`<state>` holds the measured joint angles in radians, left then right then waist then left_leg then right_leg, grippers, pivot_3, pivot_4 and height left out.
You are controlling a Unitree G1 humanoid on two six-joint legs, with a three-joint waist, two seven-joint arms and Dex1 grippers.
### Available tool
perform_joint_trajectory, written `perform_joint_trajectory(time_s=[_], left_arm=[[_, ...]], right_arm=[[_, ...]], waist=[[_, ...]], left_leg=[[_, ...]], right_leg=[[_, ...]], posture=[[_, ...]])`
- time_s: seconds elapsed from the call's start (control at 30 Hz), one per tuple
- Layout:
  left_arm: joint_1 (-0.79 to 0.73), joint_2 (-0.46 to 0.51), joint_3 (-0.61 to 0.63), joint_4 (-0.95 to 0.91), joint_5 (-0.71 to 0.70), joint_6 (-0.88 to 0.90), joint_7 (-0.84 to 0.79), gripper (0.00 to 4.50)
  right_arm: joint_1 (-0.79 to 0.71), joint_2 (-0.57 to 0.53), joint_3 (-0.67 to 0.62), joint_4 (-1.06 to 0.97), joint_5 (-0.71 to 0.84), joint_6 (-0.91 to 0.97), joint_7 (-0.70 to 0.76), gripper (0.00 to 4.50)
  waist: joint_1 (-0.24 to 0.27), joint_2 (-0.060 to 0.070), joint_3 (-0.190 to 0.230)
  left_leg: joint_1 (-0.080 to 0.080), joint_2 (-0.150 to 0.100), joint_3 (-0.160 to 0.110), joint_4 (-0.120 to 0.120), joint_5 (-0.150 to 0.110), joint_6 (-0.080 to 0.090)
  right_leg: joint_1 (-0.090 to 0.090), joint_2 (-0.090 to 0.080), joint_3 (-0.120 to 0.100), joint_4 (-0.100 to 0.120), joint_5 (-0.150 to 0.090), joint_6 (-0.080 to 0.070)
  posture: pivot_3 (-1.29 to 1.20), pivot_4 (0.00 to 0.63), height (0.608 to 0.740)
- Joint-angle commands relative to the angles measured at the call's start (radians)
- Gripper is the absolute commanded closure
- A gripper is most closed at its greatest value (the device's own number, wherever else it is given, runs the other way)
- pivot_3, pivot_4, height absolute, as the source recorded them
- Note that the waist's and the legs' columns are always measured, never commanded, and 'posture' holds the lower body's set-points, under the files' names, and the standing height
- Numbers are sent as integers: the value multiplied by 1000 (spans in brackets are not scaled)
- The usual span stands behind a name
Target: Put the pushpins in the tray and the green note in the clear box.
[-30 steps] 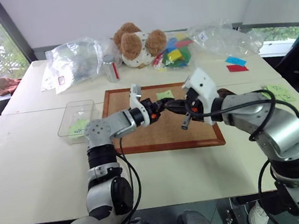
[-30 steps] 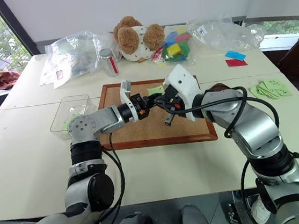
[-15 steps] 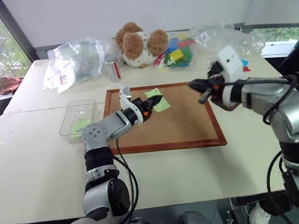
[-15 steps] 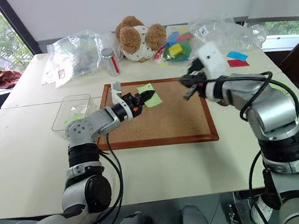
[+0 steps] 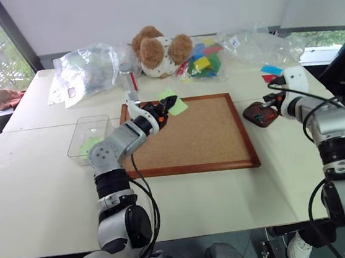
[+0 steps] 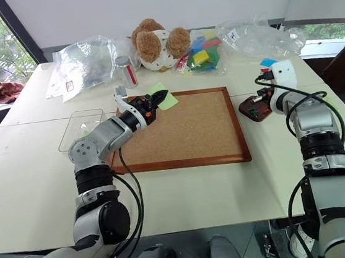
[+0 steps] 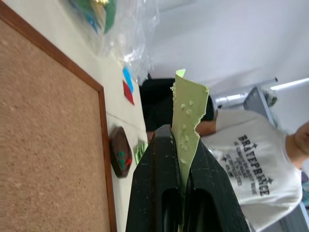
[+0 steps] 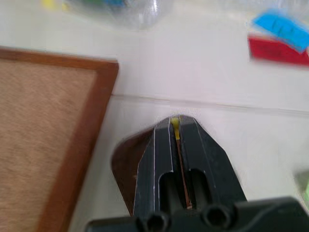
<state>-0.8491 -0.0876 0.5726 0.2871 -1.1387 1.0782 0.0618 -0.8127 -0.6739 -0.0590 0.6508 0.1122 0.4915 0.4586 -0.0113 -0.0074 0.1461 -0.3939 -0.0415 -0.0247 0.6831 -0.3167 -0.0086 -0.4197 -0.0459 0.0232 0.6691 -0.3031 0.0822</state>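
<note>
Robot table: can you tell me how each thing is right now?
Left tool: shut on the green note, lifted over the corkboard.
Right tool: shut on something small and yellow, above the tray.
Tray: on the table, a few pins inside.
Clear box: open, green slip inside.

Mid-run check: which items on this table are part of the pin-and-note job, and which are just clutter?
Job items:
- green note, pinched in the left gripper
- clear box
- tray, right gripper above it, shut on a yellow-tipped pushpin

Lying about:
- corkboard
- teddy bear
- plastic bags
- blue and red slips
</note>
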Motion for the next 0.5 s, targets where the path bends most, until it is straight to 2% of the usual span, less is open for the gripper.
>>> perform_joint_trajectory(time_s=[0.03, 0.13, 0.23, 0.47, 0.5], left_arm=[[10, 2, -25, -46, -33, -7, 5, 4453], [22, 9, -38, -54, -32, -8, 4, 4453], [27, 15, -47, -58, -31, -9, -1, 4500], [48, 31, -68, -71, -32, -13, -8, 4500], [50, 33, -71, -75, -33, -13, -8, 4500]], right_arm=[[-33, 8, -21, 72, -12, -65, -1, 4500], [-40, 16, -22, 132, -21, -105, -3, 4500], [-51, 19, -22, 174, -26, -133, 1, 3614], [-69, 8, -26, 180, -35, -153, 5, 97], [-70, 4, -29, 156, -30, -142, 10, 37]], waist=[[-1, 0, 0], [-2, 0, 0], [-2, 0, 0], [-3, 0, 0], [-3, 0, 0]], left_leg=[[0, 0, 0, 0, 0, 0], [0, 0, 0, 0, 0, 0], [0, 0, 0, 1, 0, 0], [0, 0, 0, 0, 0, 0], [0, 0, 0, 0, 0, 0]], right_leg=[[0, 0, 0, 0, 0, 0], [0, 0, 0, 0, 0, 0], [0, 0, 0, 0, 0, 0], [0, 0, 0, 0, 0, 0], [0, 0, 0, 0, 0, 0]], posture=[[0, 150, 740], [0, 150, 740], [0, 150, 740], [0, 150, 740], [0, 150, 740]])
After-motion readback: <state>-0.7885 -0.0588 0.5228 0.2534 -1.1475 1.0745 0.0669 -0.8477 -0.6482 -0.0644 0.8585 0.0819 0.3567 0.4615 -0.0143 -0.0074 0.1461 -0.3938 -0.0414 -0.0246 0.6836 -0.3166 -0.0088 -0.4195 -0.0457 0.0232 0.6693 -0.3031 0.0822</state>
